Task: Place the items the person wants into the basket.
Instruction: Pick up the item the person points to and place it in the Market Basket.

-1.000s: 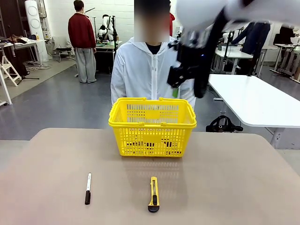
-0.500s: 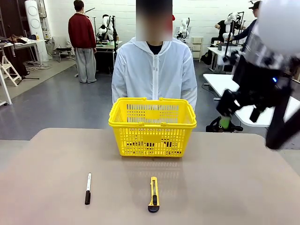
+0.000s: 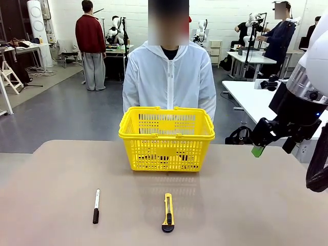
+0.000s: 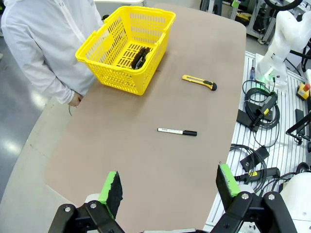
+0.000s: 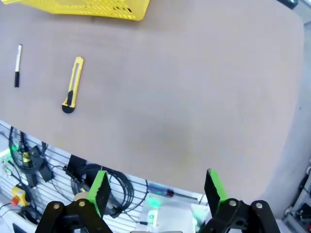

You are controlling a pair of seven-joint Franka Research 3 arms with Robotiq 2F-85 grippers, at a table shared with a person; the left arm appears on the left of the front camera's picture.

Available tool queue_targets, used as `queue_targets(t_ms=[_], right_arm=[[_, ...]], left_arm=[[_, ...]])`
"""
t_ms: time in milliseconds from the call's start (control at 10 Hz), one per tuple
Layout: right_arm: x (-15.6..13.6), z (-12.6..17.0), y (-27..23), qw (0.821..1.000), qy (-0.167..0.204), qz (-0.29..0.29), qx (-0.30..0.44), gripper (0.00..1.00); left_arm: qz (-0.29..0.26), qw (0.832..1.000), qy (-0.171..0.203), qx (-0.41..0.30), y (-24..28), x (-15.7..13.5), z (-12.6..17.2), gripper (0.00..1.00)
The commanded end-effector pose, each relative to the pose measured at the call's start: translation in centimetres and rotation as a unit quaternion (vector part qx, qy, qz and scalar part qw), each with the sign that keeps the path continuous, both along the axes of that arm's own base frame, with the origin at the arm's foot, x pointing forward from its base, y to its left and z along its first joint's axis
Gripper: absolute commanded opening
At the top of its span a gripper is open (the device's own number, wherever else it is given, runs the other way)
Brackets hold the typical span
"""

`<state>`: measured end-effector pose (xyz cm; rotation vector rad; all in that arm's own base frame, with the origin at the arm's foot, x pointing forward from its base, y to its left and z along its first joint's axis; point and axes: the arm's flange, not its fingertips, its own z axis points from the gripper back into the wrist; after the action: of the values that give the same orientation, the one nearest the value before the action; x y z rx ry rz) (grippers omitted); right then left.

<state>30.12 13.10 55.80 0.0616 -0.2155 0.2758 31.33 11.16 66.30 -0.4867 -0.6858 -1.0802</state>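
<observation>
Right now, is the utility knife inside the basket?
No, the utility knife lies on the table, in front of the basket.

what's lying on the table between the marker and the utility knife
Nothing: front view shows bare tan table between the white-barrelled, black-capped marker and the yellow-and-black utility knife.

Bright yellow lattice basket [image 3: 166, 146]; yellow-and-black utility knife [image 3: 168, 212]; white, black-capped marker [image 3: 96, 205].

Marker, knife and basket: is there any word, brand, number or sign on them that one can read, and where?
Marker: dark print along the white barrel, too small to read.
Knife: no readable text.
Basket: no label or print visible on its lattice walls.
Nothing legible in any view.
</observation>
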Motion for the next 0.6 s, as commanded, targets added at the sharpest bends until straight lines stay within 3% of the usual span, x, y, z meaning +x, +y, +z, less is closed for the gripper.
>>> queue_targets(t_ms=[0, 500], right_arm=[[-0.04, 0.12, 0.25, 1.000, 0.003, -0.006, 0.001, 1.00], [-0.04, 0.12, 0.25, 1.000, 0.003, -0.006, 0.001, 1.00]], left_arm=[[-0.011, 1.000, -0.008, -0.004, 0.18, -0.11, -0.03, 1.00], [-0.011, 1.000, -0.008, -0.004, 0.18, -0.11, -0.03, 1.00]])
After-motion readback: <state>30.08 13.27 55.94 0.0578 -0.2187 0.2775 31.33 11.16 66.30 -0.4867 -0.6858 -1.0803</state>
